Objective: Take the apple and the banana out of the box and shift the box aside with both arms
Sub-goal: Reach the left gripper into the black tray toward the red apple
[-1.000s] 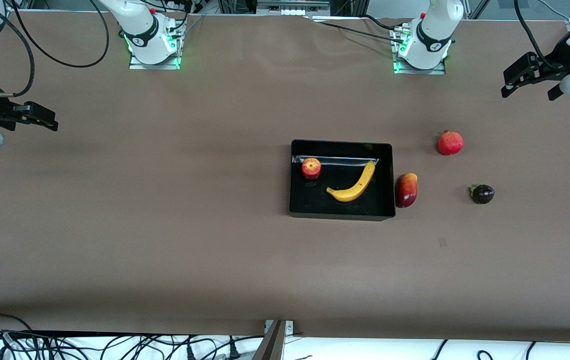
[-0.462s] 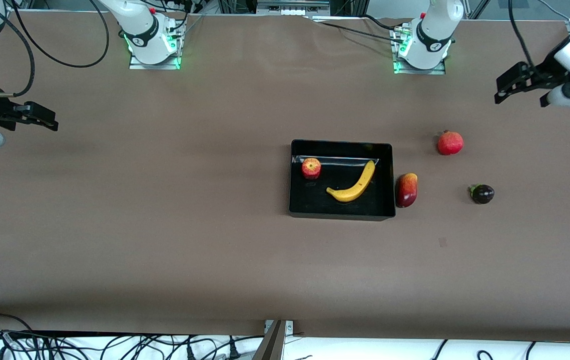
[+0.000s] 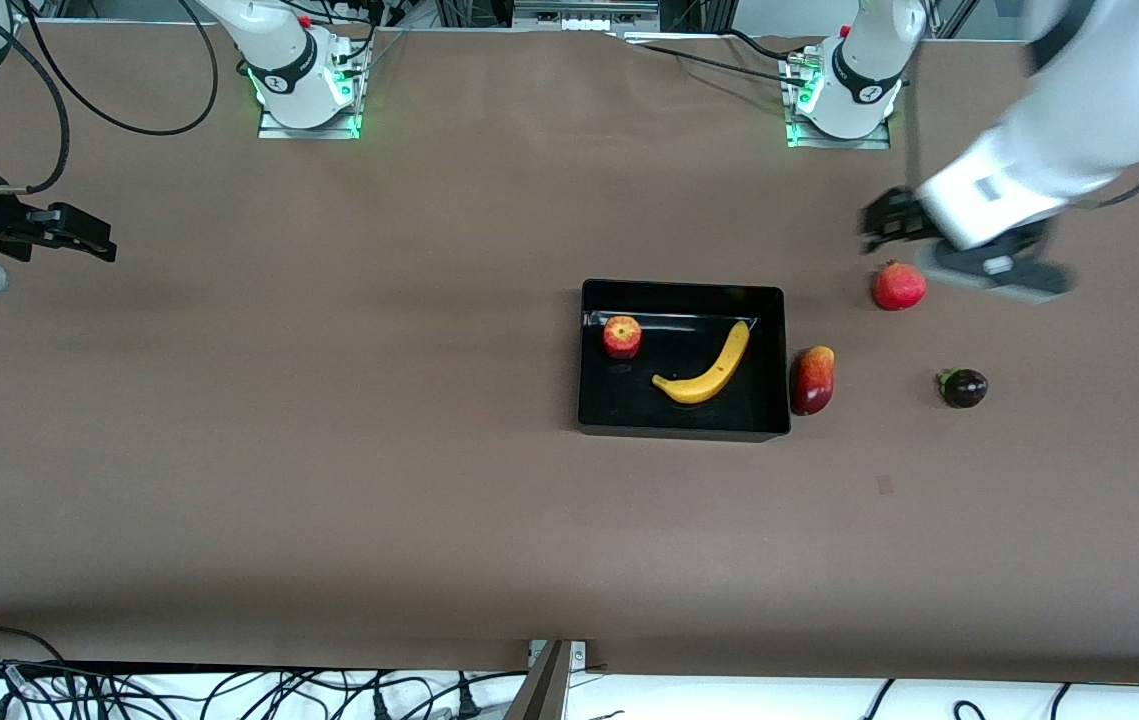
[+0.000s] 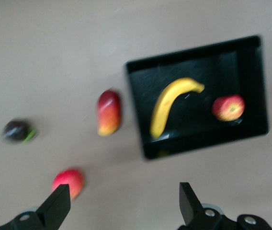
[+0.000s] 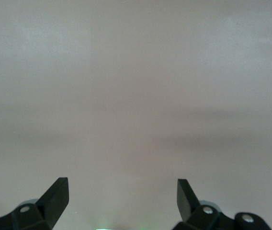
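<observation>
The glossy black box sits mid-table, toward the left arm's end. Inside it lie the yellow banana and the small red apple. My left gripper hangs open and holds nothing, over the table beside a round red fruit and clear of the box. The left wrist view shows the box, banana and apple past my open left gripper. My right gripper waits open at the right arm's end of the table. In the right wrist view the right gripper faces only bare table.
An oblong dark-red fruit lies against the box's outer wall at the left arm's end. A round red fruit with a crown tip and a small dark purple fruit lie on the table beside the box.
My left arm has swung in from the table's end toward the middle, and its gripper now hangs by the round red fruit. The right arm and the fruits have not moved.
</observation>
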### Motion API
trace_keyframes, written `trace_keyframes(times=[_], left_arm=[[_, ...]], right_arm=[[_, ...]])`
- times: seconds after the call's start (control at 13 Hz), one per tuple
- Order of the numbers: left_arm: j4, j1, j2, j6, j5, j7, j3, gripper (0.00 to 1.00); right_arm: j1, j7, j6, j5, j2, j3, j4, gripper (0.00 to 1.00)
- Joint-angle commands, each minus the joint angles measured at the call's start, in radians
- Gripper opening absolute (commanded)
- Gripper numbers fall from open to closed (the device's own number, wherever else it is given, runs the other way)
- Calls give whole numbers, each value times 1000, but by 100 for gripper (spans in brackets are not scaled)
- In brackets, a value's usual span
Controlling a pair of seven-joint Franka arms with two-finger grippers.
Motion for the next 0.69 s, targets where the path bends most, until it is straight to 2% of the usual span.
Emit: trace_keyframes(times=[0.0,0.15,0.31,0.46,0.62], left_arm=[[-97,-51,74,210,-17,-62,-53,100],[-139,-129,173,376,-4,-144,-50,100],[-140,-204,270,456,-4,-188,-31,100],[-140,-290,354,544,-4,-221,24,100],[-134,-330,427,627,-4,-240,36,100]], right_arm=[[-5,-4,-19,0,-1,7,13,100],[-5,-4,-19,0,-2,5,13,100],[-5,-4,-19,0,-1,5,13,100],[-5,-4,-10,-5,1,7,15,100],[-5,-4,-15,-2,-1,7,15,100]])
